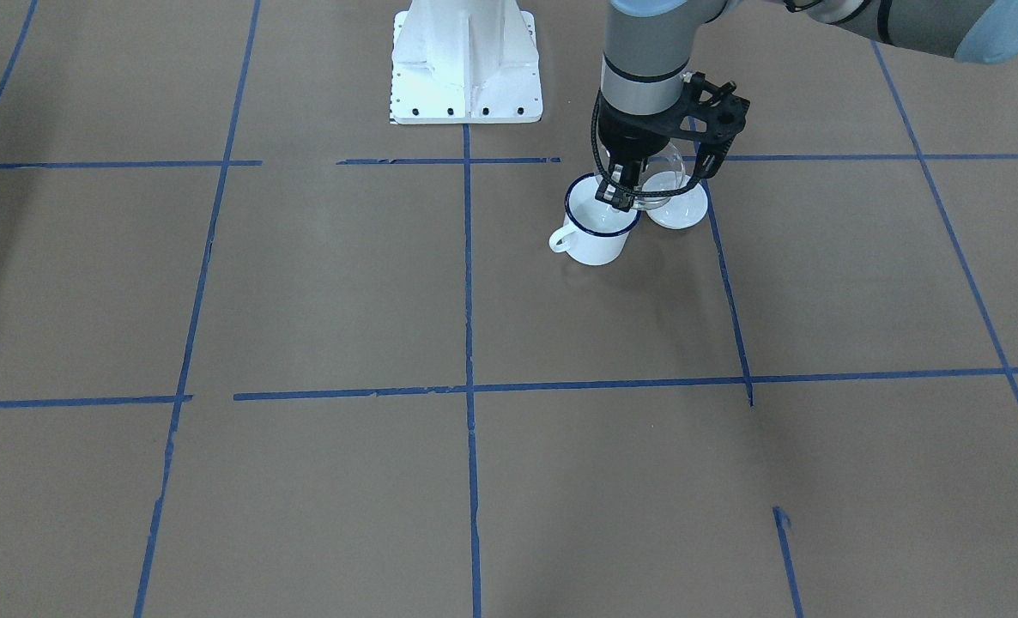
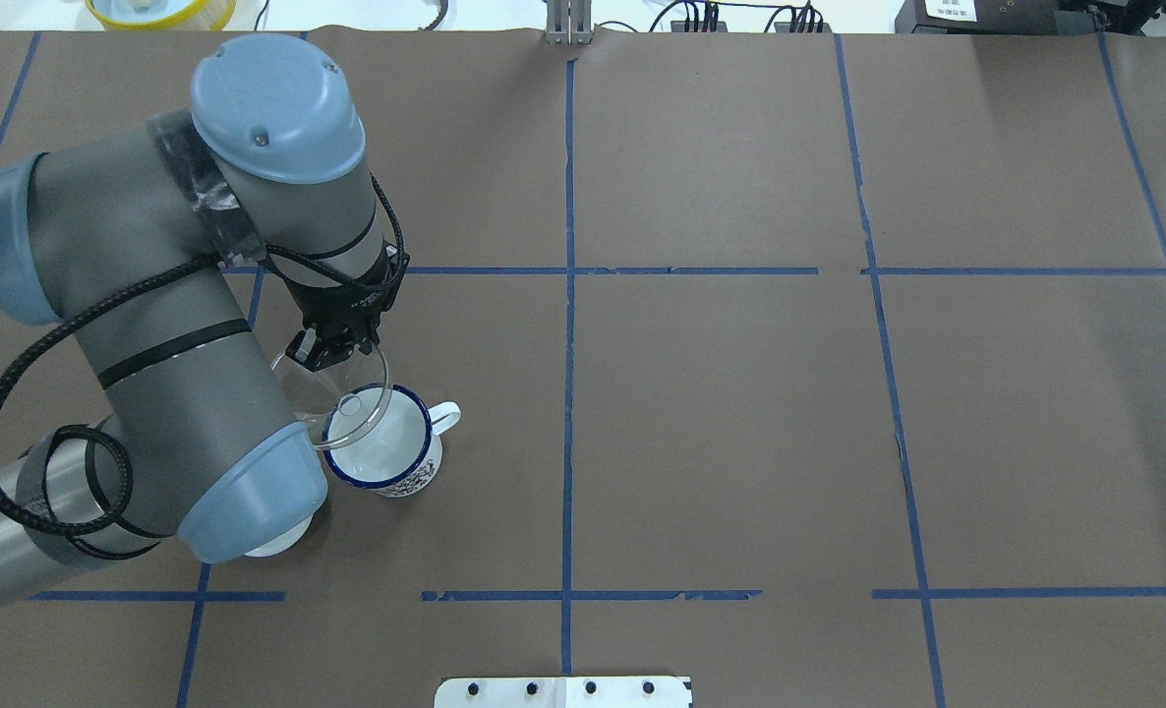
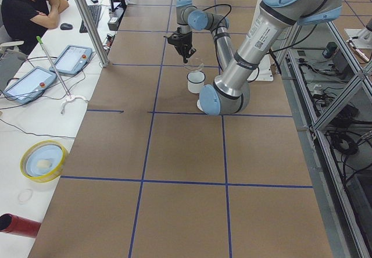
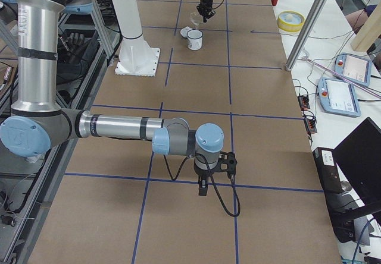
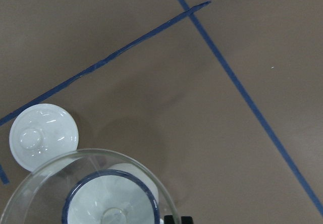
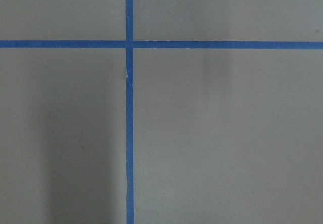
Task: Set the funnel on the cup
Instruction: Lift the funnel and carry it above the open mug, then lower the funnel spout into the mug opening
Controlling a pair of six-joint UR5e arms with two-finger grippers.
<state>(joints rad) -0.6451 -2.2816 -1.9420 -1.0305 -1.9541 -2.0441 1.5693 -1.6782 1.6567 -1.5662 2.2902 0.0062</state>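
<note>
**Desk:** Where's the funnel on your screens?

**Me:** I see the clear funnel (image 2: 300, 388) up in the air, pinched by its rim in the left gripper (image 2: 324, 356). The fingers are pressed onto the edge farthest from the robot's base.

**Desk:** And the cup?

**Me:** The white enamel cup (image 1: 596, 240) stands upright on the brown table (image 1: 303, 283), with its handle pointing toward the robot's right. From overhead, the funnel's cone overlaps the cup's far left edge. On my left wrist camera I look down through the cone and see the cup's dark blue rim ringed around the stem, so the stem hangs over the mouth. In the side cameras the funnel looks to sit just above the rim. I can't tell whether the stem dips inside.

**Desk:** Anything else near it?

**Me:** A small round white knobbed lid (image 1: 676, 209) lies flat on the table just beside the cup, on the robot's left of it.

**Desk:** The other arm?

**Me:** The right gripper (image 4: 203, 191) points down at the table, well apart from the cup, near a crossing of blue tape lines (image 6: 129, 44). I only have it in one side camera, but its jaws stand wide open.
</note>
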